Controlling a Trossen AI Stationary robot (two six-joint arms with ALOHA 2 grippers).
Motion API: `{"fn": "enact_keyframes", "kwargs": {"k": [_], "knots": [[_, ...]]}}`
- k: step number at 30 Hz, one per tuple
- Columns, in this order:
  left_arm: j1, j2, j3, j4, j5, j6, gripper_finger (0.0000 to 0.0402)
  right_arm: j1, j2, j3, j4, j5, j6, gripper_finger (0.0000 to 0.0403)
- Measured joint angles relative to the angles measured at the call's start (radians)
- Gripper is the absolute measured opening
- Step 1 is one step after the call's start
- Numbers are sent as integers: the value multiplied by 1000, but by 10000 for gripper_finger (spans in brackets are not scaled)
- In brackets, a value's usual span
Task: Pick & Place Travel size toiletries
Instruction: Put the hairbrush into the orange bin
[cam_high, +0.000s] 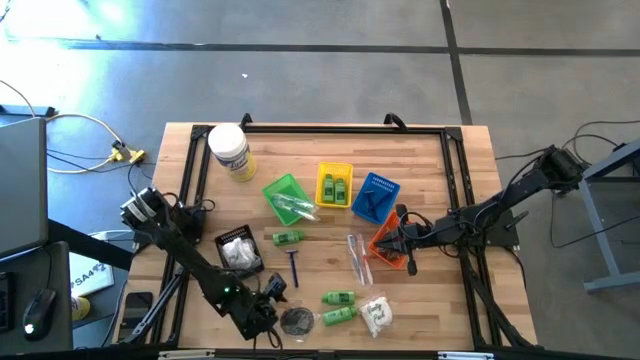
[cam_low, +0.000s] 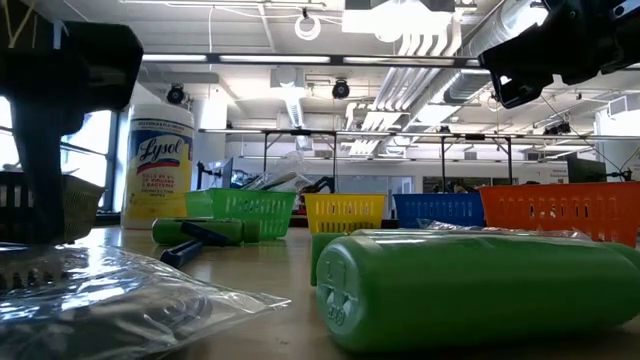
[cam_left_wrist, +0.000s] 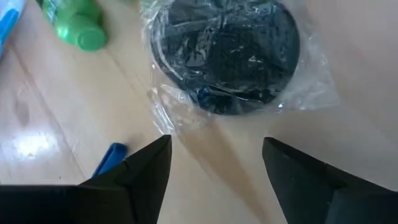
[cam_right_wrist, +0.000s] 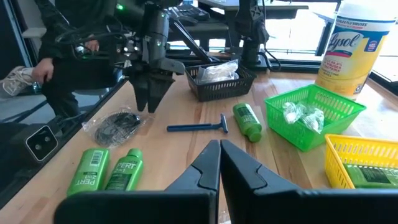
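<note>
Near the table's front edge, the left gripper (cam_left_wrist: 214, 165) hangs with its jaws spread just above a black round pouch (cam_left_wrist: 227, 53) in clear wrap, likely lined up to pinch it. Beside it lie two green bottles (cam_high: 338, 307), a white sachet (cam_high: 377, 315) and a blue-handled razor (cam_high: 293, 266). Farther right, the right gripper (cam_right_wrist: 219, 163), jaws pressed together and empty, waits at the orange basket (cam_high: 378, 243).

You see the round pouch (cam_high: 296, 320) lying near the table's (cam_high: 460, 160) front edge, just beside the left pincer (cam_high: 268, 313). The razor (cam_high: 294, 266) lies behind it, two bottles (cam_high: 339, 307) to its right, the jar (cam_high: 229, 151) at the back left corner.
</note>
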Motion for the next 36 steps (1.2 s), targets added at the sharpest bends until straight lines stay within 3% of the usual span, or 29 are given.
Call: {"fn": "enact_keyframes", "kwargs": {"k": [16,24,36], "knots": [[-85,94,90,-22,-74,-2,247,0,0,0,4,5,0,4],[-99,118,85,74,-220,117,237,0,0,0,8,5,0,4],[-52,115,85,21,-189,101,236,0,0,0,23,4,3,4]]}}
